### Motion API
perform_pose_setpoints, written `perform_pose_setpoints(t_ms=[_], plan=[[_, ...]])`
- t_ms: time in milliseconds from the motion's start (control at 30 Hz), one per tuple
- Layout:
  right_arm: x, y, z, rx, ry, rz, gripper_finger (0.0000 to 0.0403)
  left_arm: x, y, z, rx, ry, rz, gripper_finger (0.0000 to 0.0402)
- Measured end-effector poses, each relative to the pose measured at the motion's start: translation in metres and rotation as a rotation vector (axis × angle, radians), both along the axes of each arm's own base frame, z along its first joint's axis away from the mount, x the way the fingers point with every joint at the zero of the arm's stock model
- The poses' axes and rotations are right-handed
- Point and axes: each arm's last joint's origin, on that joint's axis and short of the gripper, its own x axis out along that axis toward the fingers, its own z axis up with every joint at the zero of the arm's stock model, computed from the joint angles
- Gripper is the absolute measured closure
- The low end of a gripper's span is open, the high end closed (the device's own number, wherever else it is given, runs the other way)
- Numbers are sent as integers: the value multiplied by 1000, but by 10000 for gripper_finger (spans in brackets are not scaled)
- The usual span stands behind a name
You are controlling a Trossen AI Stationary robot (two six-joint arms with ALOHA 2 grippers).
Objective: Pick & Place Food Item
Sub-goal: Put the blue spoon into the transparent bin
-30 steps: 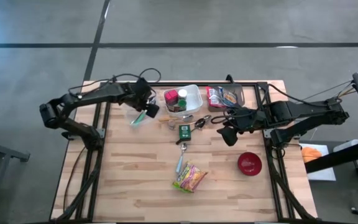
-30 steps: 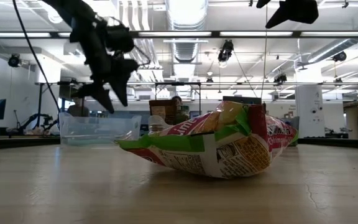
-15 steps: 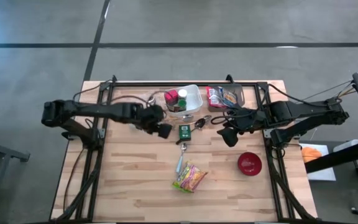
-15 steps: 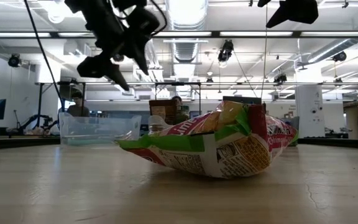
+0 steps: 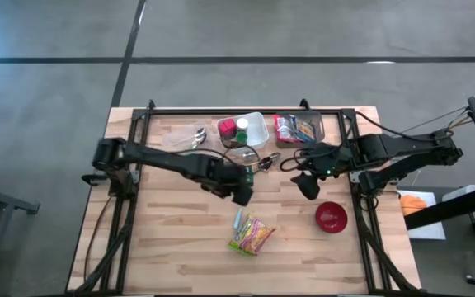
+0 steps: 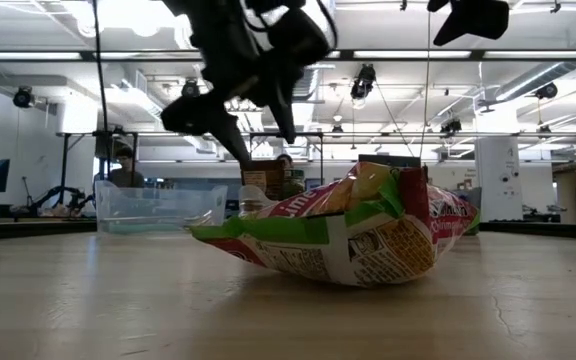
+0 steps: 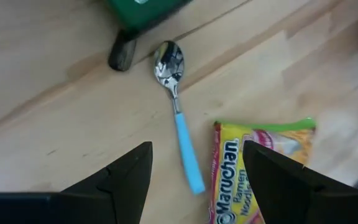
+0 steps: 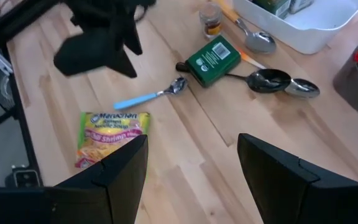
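A yellow-and-green ramen packet (image 5: 252,235) lies flat on the wooden table (image 5: 171,247), near the front middle; it fills the low view (image 6: 348,235). A blue-handled spoon (image 7: 178,106) lies just beyond the packet. My left gripper (image 5: 242,191) hovers open over the spoon, with the packet (image 7: 253,171) just ahead of its fingers and nothing between them. My right gripper (image 5: 308,186) hangs open above the table's right middle, holding nothing, and looks down on the packet (image 8: 107,134).
A white bin (image 5: 244,132) with jars and a tray of packets (image 5: 298,128) stand at the far edge. A clear container (image 5: 186,136) sits left of them. A red bowl (image 5: 331,216) is at the right. A green packet (image 8: 213,57) and metal spoons (image 8: 278,81) lie mid-table.
My left gripper has swept from the far left part of the table toward the middle, ending above the blue-handled spoon beside the ramen packet, its fingers still apart. The packet and spoon have stayed put.
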Motion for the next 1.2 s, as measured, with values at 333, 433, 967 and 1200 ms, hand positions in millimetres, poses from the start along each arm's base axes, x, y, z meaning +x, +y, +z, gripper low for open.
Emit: perform_pose_setpoints(t_ms=[333,433,967,1200], plan=[[-4,-1,-3,-41,48,46,158,29,-13,-43,2,172,-29,149],[-4,-1,-3,-50,55,57,158,33,-16,-53,-8,194,-33,150],[-10,-1,-7,-52,129,71,158,37,-16,-74,97,221,-57,195],[-10,-1,-7,-52,129,71,158,39,-15,-73,135,199,-78,250]])
